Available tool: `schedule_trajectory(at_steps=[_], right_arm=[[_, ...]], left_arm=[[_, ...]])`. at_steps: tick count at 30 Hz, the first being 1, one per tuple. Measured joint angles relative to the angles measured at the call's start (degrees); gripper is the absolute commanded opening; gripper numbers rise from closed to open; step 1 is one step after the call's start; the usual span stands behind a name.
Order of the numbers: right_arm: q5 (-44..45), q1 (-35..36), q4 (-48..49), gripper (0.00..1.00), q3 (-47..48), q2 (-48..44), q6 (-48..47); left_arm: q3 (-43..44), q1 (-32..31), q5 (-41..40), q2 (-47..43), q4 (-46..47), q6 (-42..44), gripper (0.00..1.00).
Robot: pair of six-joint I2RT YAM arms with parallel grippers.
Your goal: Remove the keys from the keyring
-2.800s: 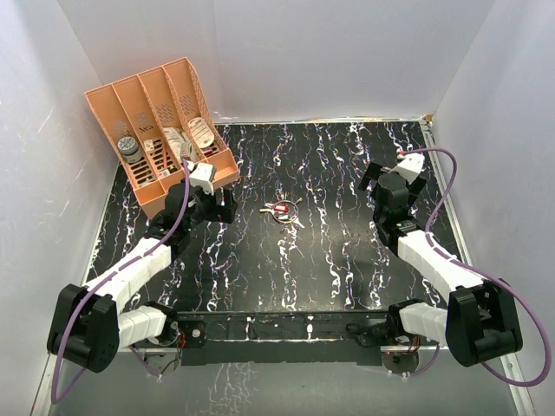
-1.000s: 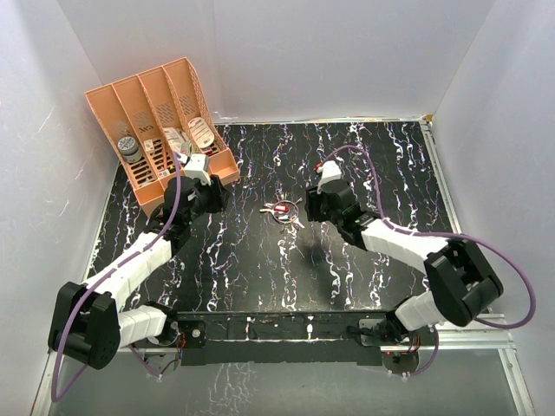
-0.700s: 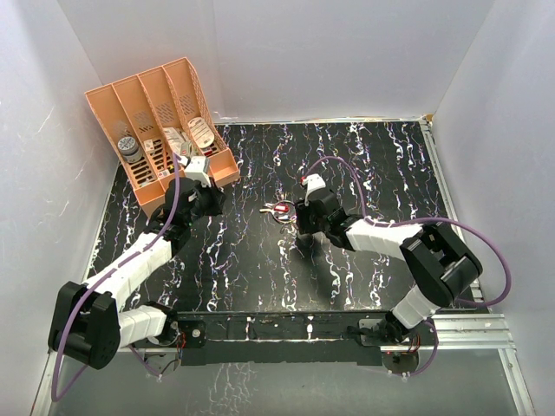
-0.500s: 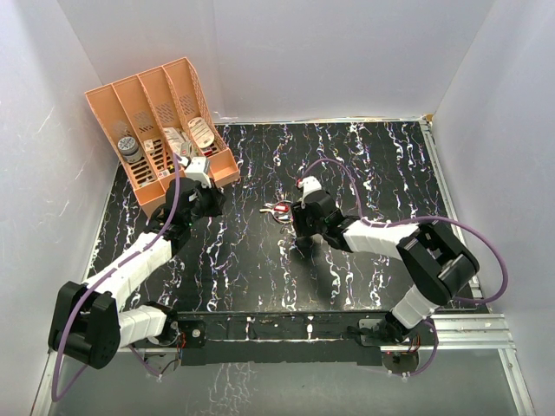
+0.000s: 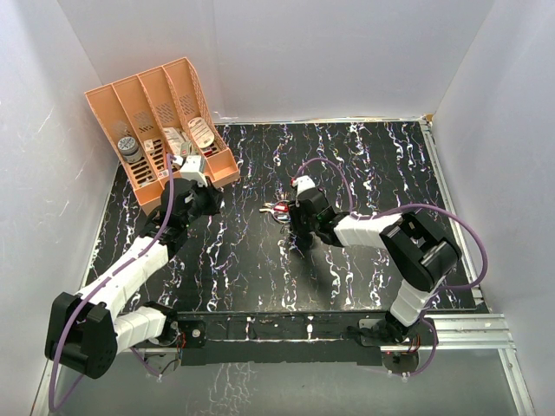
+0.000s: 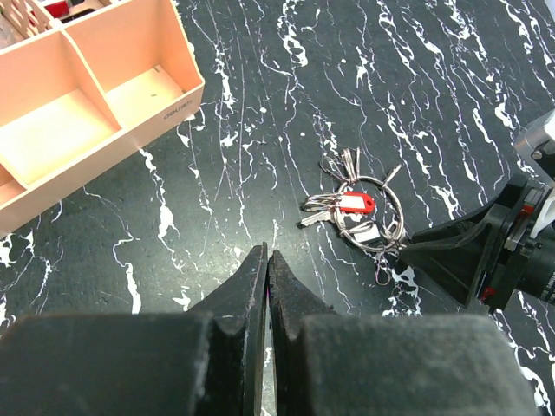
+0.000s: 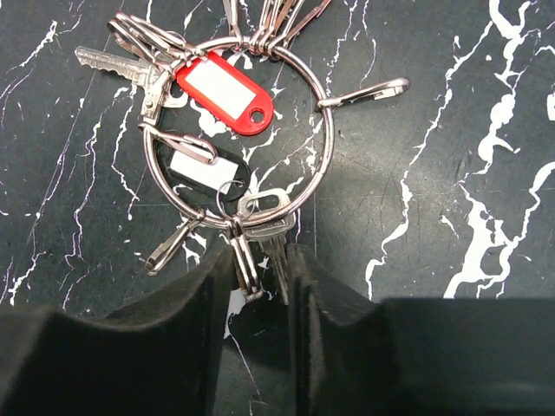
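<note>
Looking across from the left in the overhead view, I see an orange desk organiser [image 5: 227,170] standing at the far-left corner of the black marbled table [image 5: 364,165], with small items in its slots. My left gripper [image 6: 267,255] hovers just beside the organiser's near corner, above bare tabletop, its fingers pressed together on nothing.

Further right, near the middle of the table, the keyring [image 7: 324,147] lies flat. Threaded on it are silver keys [image 7: 104,61], a red tag [image 7: 223,93] with a white label, a black tag [image 7: 204,173] and several small metal clips fanned around the rim. The bunch is well apart from the left gripper.

My right gripper [image 7: 260,269] is down at the bunch's right side. From its wrist camera, the fingers stand a narrow gap apart at the ring's near edge, with a clip and the blade of one key lying in that gap. I cannot tell whether the pads are actually pinching them.
</note>
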Motion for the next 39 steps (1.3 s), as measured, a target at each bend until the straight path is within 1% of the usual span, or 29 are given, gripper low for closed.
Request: schedule_trajectory(at_steps=[1,3,4,9,11,14,20,23,25,30,34,39], right_arm=[[0.20,0.00,0.00,0.16,0.09,0.11,0.09],[0.74,0.00,-0.15,0.02,0.17,0.17,0.33],[1.29,0.00,-0.20,0.00,0.17,0.17,0.55],[4.94,0.24,-1.18,0.00,0.66,0.11,0.96],[7.04,0.28,-2.99,0.00,1.40,-0.15,0.48],[11.69,0.28,-7.48,0.00,4.59,-2.03,-1.81],[16.24,0.26,-9.99,0.00,14.16,-10.14,-6.43],[16.74,0.26,-10.03,0.00,19.50,-13.03,-7.65],[16.63,0.26,-10.03,0.00,21.03,-14.69,-7.89],[15.47,0.26,-12.04,0.00,20.65,-17.59,-7.82],[14.53,0.26,-14.95,0.00,19.67,-18.45,-7.80],[13.84,0.28,-17.99,0.00,19.67,-19.52,-7.82]], left_arm=[[0.00,0.00,-0.24,0.00,-0.11,0.00,0.00],[0.00,0.00,-0.50,0.00,-0.35,0.00,0.00],[0.02,0.00,-0.63,0.00,-0.46,0.00,0.00],[0.00,0.00,-1.57,0.00,-0.87,-0.04,0.00],[0.00,0.00,-1.68,0.00,-0.85,-0.11,0.00],[0.02,0.00,-1.66,0.02,-0.83,-0.22,0.00],[0.00,0.00,-1.44,0.20,-0.76,-0.37,0.00],[-0.02,0.00,-1.33,0.20,-0.72,-0.44,0.00],[-0.07,0.00,-1.29,0.20,-0.57,-0.44,0.00],[-0.63,0.00,0.00,0.20,1.03,-0.22,0.00],[-2.29,0.00,3.56,0.22,4.57,0.35,0.00],[-4.63,0.00,10.23,0.96,11.43,1.81,0.00]])
